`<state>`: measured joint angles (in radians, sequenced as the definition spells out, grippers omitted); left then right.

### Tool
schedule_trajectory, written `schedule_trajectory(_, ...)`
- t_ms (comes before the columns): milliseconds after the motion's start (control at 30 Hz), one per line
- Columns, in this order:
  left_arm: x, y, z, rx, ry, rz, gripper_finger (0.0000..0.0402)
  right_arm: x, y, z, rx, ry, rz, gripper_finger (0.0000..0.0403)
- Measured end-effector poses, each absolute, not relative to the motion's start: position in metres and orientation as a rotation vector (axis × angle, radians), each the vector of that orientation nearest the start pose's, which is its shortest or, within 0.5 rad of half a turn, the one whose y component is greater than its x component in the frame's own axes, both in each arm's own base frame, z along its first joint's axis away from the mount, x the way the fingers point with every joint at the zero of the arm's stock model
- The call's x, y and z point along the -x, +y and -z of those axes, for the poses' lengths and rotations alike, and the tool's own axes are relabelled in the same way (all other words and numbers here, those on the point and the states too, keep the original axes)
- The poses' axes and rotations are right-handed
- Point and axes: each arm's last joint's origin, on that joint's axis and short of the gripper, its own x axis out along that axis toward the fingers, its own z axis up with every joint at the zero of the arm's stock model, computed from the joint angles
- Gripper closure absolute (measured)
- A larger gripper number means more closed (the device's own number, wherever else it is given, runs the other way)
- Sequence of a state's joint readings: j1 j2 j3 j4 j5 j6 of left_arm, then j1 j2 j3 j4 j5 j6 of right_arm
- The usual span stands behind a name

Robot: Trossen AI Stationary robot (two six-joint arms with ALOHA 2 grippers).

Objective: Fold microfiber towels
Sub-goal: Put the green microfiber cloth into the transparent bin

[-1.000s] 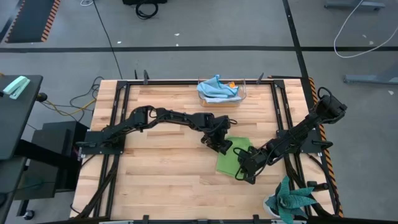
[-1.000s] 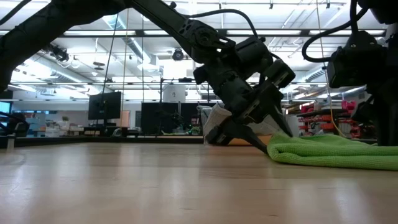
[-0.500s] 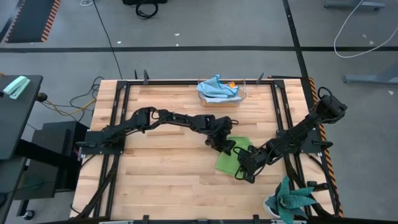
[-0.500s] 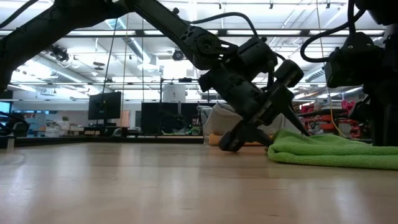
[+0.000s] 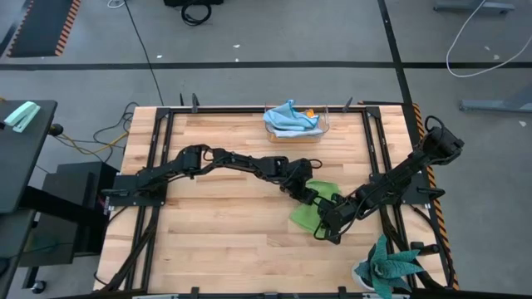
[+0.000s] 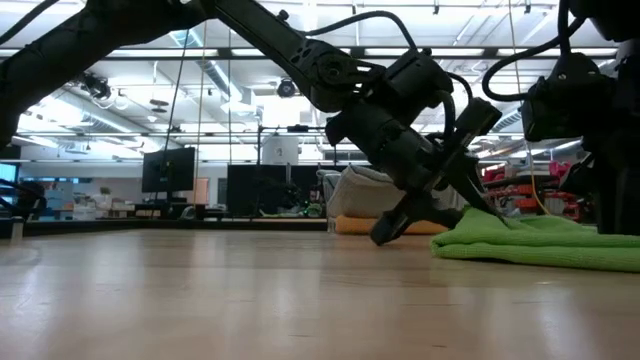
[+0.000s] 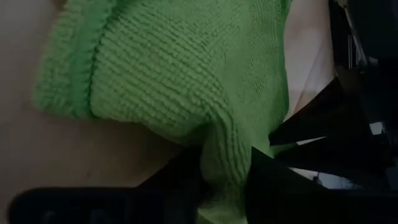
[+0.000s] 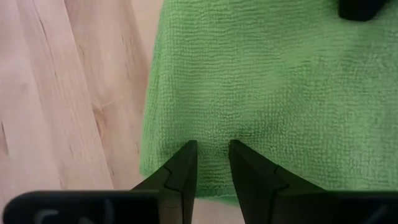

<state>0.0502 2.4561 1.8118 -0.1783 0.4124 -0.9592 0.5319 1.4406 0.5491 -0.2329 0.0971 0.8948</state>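
Even, bright overhead light; ceiling strip lamps (image 6: 150, 72) glare above the pale wooden slatted table (image 5: 216, 241), whose near surface is blurred.

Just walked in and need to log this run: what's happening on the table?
Both arms are working on the green towel lying on the table. The left gripper is pinching a fold at its far edge; the right gripper hovers part open over the near edge. More towels wait in the clear box at the back.
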Motion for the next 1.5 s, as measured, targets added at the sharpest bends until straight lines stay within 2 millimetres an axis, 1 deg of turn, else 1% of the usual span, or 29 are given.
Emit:
schedule_trajectory(167, -0.522, 0.016, -0.103, 1.048, 0.884, -0.068, 0.036, -0.198, 0.112, -0.126, -0.438, 1.136, 0.133, 0.03)
schedule_trajectory(267, -0.524, 0.016, -0.105, 1.013, 0.853, -0.064, 0.0387, -0.196, 0.11, -0.13, -0.436, 1.11, 0.162, 0.0302)
schedule_trajectory(467, -0.527, 0.017, -0.107, 0.998, 0.803, -0.064, 0.038, -0.181, 0.1, -0.153, -0.438, 1.082, 0.209, 0.0323)
schedule_trajectory(600, -0.528, 0.018, -0.107, 0.981, 0.785, -0.056, 0.0389, -0.167, 0.09, -0.173, -0.476, 1.03, 0.232, 0.034)
schedule_trajectory(733, -0.529, 0.018, -0.108, 0.979, 0.767, -0.05, 0.0389, -0.152, 0.08, -0.194, -0.516, 0.937, 0.243, 0.0354)
schedule_trajectory(867, -0.53, 0.018, -0.115, 0.979, 0.737, -0.042, 0.0389, -0.138, 0.069, -0.211, -0.549, 0.825, 0.252, 0.0367)
schedule_trajectory(967, -0.529, 0.022, -0.122, 0.981, 0.721, -0.043, 0.0389, -0.129, 0.063, -0.221, -0.563, 0.746, 0.264, 0.0375)
schedule_trajectory(1100, -0.529, 0.029, -0.141, 0.983, 0.669, -0.031, 0.0389, -0.121, 0.057, -0.229, -0.57, 0.675, 0.263, 0.0385)
schedule_trajectory(1200, -0.528, 0.032, -0.147, 0.994, 0.658, -0.035, 0.0389, -0.118, 0.054, -0.232, -0.576, 0.649, 0.259, 0.039)
schedule_trajectory(1367, -0.529, 0.039, -0.167, 0.996, 0.574, 0.001, 0.0389, -0.117, 0.054, -0.233, -0.559, 0.644, 0.253, 0.0393)
schedule_trajectory(1500, -0.526, 0.048, -0.18, 1.013, 0.544, -0.008, 0.0389, -0.117, 0.053, -0.232, -0.546, 0.636, 0.273, 0.0393)
